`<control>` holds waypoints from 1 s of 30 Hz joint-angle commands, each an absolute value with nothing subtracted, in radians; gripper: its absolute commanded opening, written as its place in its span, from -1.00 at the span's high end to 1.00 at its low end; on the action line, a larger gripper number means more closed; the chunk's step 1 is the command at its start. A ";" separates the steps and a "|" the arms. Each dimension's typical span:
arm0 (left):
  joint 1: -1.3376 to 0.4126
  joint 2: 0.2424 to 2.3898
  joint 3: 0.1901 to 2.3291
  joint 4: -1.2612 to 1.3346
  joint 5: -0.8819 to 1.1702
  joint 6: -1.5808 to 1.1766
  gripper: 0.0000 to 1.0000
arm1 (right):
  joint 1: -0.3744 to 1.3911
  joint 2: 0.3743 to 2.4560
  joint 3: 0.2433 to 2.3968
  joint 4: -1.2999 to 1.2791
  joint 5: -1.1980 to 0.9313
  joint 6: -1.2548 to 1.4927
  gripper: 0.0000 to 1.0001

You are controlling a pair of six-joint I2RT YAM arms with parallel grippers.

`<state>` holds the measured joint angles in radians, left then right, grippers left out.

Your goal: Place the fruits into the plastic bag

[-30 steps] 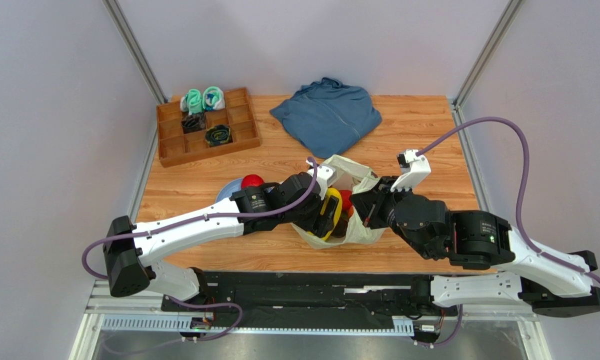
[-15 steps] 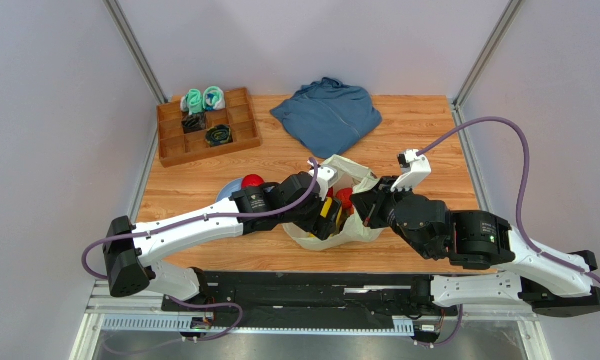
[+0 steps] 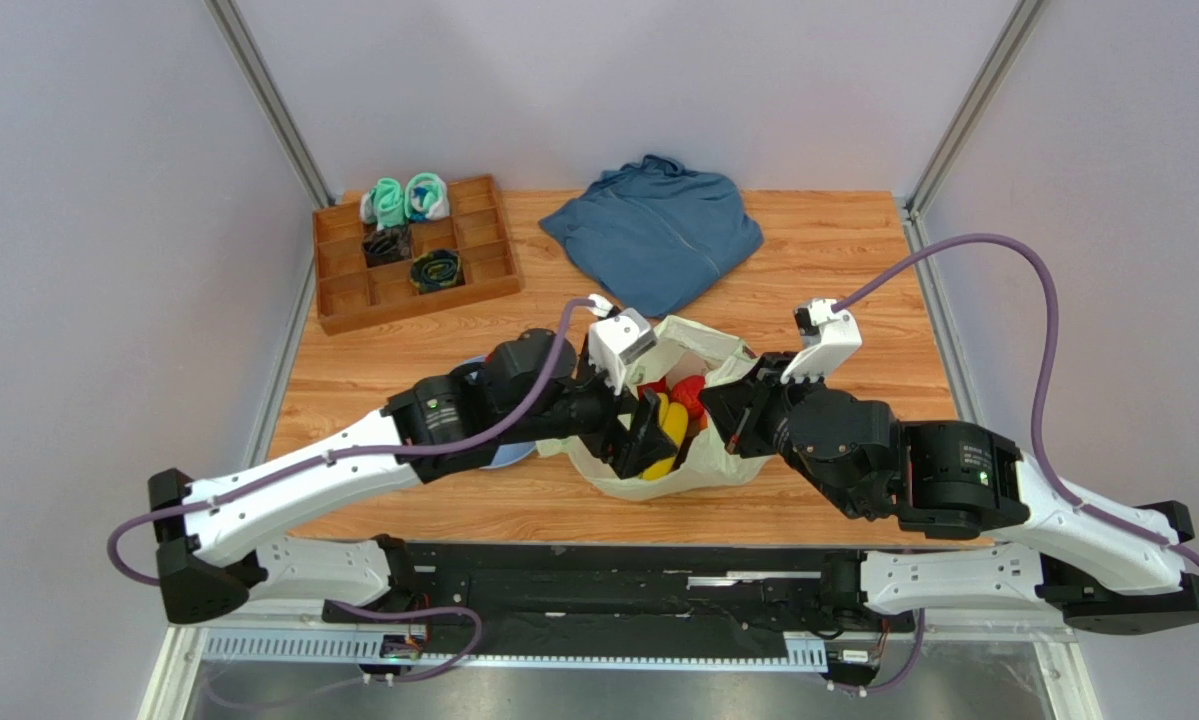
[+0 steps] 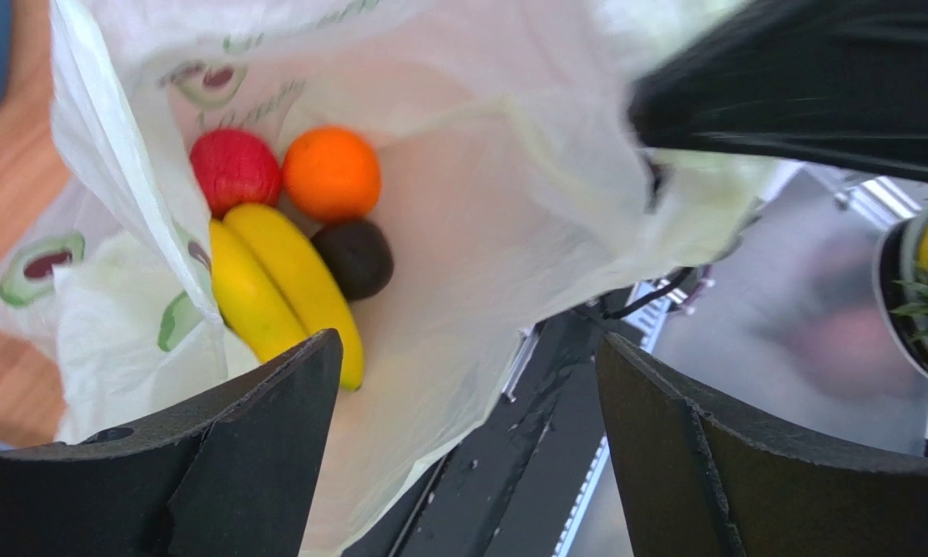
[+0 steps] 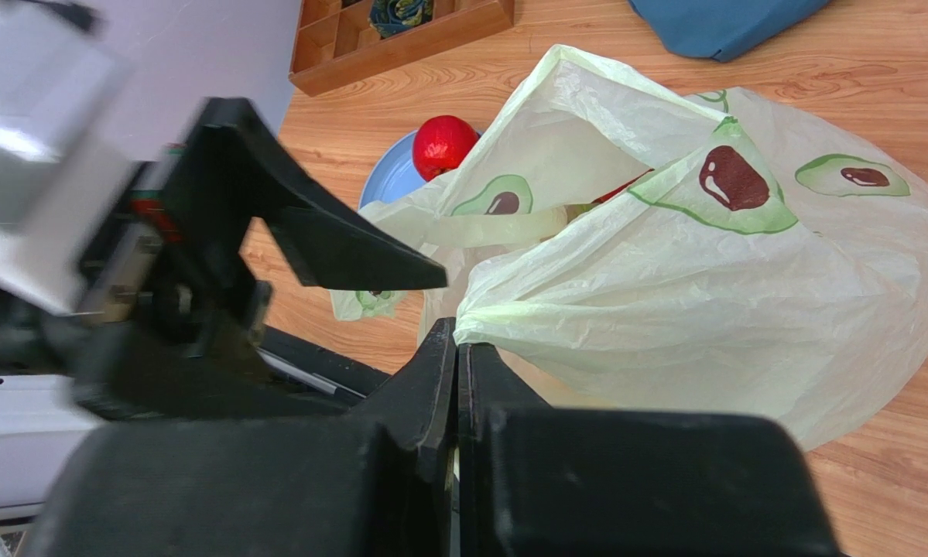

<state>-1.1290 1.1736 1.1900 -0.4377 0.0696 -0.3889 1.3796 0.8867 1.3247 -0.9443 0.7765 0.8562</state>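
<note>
The pale-green plastic bag [image 3: 706, 462] with avocado prints lies open near the table's front edge. Inside it lie two yellow bananas [image 4: 276, 288], a red fruit [image 4: 235, 170], an orange [image 4: 331, 174] and a dark avocado [image 4: 356, 258]. My left gripper [image 4: 466, 344] hangs open and empty over the bag's mouth, above the bananas [image 3: 667, 440]. My right gripper [image 5: 457, 334] is shut on the bag's rim [image 5: 515, 328], holding it up. Another red fruit [image 5: 443, 142] sits on a blue plate [image 5: 389, 183] left of the bag.
A wooden compartment tray [image 3: 414, 251] with rolled socks stands at the back left. A folded blue garment [image 3: 653, 233] lies at the back centre. The black rail [image 4: 515, 464] runs just past the table's near edge, below the bag.
The left gripper has let go of the bananas, which now lie in the bag. Its jaws have opened and the arm has drawn back to the left. The right gripper has not moved.
</note>
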 commanded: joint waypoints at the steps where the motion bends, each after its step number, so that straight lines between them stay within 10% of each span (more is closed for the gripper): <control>1: -1.124 1.049 1.203 -0.275 0.140 -0.307 -0.76 | 1.381 0.882 1.333 -0.937 0.811 0.867 1.00; 17: -0.468 0.890 1.115 -0.656 -0.033 -0.529 -0.85 | 1.381 0.881 1.344 -0.942 0.821 0.857 1.00; 30: -0.462 1.089 0.864 -0.565 -0.017 -0.563 -0.91 | 1.379 0.890 1.355 -0.945 0.810 0.853 1.00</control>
